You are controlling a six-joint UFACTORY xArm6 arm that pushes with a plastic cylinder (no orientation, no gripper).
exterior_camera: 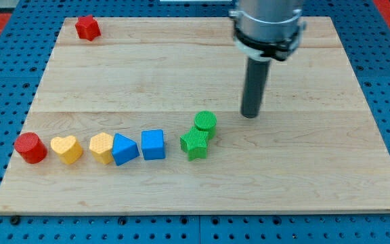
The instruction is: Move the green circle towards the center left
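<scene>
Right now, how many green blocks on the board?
2: green circle left of my tip; green star touching it just below-left. None look hidden.

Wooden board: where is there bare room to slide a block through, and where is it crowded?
Bare: the wooden board between the red star block and my tip, and everything on the view's right of my tip. Crowded: the lower-left row from the red cylinder to the blue cube, and the green circle touching the green star.

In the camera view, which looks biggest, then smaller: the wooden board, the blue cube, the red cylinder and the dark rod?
1. Wooden board.
2. Dark rod, ending at my tip, right of the green circle.
3. Blue cube and red cylinder: look alike.
</scene>
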